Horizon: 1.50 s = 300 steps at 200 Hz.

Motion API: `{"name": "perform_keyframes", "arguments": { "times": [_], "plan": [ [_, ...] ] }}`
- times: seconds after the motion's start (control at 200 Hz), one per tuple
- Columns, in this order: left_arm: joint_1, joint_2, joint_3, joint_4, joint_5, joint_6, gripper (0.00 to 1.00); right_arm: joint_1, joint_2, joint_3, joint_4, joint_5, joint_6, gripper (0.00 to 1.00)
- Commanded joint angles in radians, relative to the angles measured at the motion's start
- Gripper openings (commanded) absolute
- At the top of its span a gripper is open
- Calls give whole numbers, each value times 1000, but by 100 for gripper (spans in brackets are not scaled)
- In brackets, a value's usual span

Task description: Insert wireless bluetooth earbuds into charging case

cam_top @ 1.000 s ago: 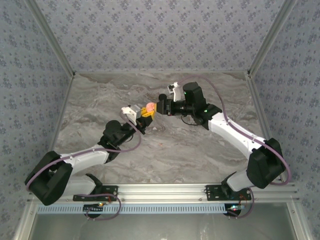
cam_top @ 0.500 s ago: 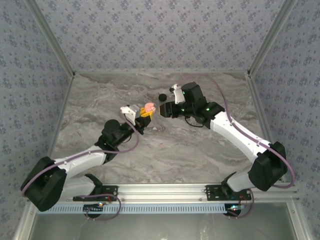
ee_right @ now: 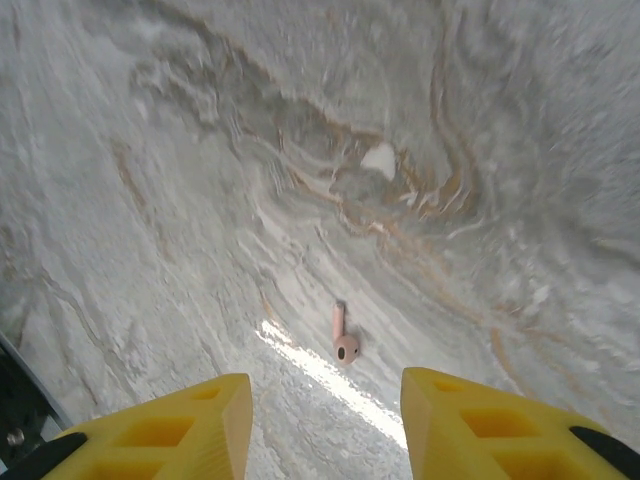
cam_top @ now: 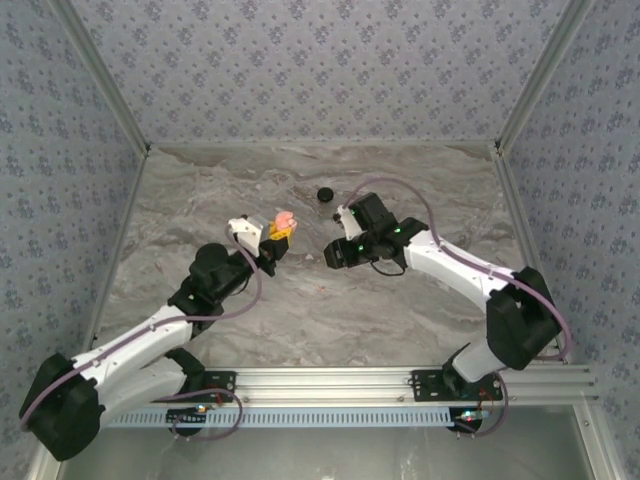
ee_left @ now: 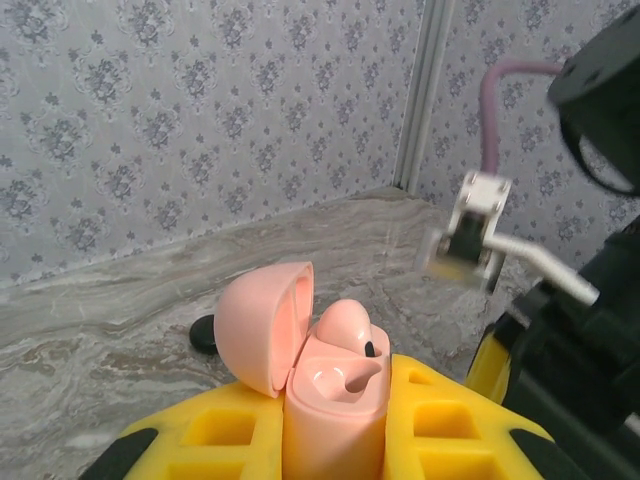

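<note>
Loose earbud point(ee_right: 343, 338), pink, lies flat on the marble table point(ee_right: 150, 200). Its long axis runs away from the right wrist camera, stem far, bud end near. Right gripper point(ee_right: 325, 420) hangs over it, fingers apart, nothing between them.

Charging case point(ee_left: 335, 400) stands upright, off the table, mouth up, lid point(ee_left: 262, 325) swung open leftward in the left wrist view. A second earbud point(ee_left: 345, 322) sits inside. Left gripper point(cam_top: 280, 232) is clamped on the case body. Black puck point(cam_top: 324, 193) rests on the table behind.

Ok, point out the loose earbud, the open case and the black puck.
loose earbud point(ee_right: 345, 345), right wrist view, round head
charging case point(ee_left: 335, 425), left wrist view, lower body
black puck point(cam_top: 324, 193), top external view, centre
</note>
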Motion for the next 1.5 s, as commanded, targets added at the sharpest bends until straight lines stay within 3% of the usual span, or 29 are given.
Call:
{"name": "perform_keyframes", "arguments": {
  "times": [0.0,0.31,0.905,1.494],
  "plan": [
    [-4,-55,-9,-79,-26,20,5,38,48,-14,1,-27,-10,43],
    [-4,-131,-43,-121,-48,15,5,114,179,7,3,3,1,42],
    [-5,-139,-47,-125,-46,10,5,130,325,56,-8,77,14,29],
    [-4,-138,-50,-116,-52,7,6,125,372,177,-203,342,-83,31]
  ]
}}
